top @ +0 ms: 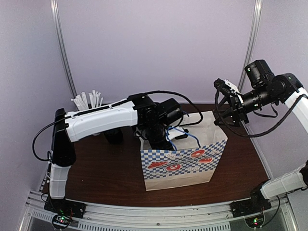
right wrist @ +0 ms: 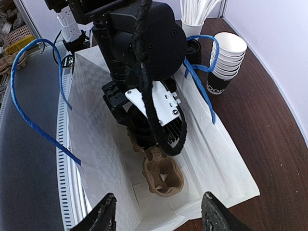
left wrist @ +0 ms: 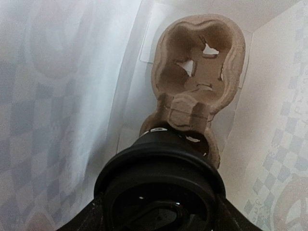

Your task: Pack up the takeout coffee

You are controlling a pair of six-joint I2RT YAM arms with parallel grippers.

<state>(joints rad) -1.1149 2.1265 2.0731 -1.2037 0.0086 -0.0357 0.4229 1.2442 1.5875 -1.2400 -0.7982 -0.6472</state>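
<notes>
Two arms meet at a white paper bag [top: 185,179] printed with a blue checkered band and red oval logos; their lettering is too small to read. The left end effector [left wrist: 161,216] is down inside the bag, pinching the takeout coffee [left wrist: 159,163] at its black dome lid, with the cup at the near socket of a moulded-pulp cup carrier [left wrist: 199,62] on the bag's floor. The right end effector [right wrist: 161,211] hovers over the bag's right rim, fingers spread and holding nothing. Beyond the bag on the counter [right wrist: 269,120], a stack of paper cups [right wrist: 226,62] shows white lettering on black, only partly visible.
</notes>
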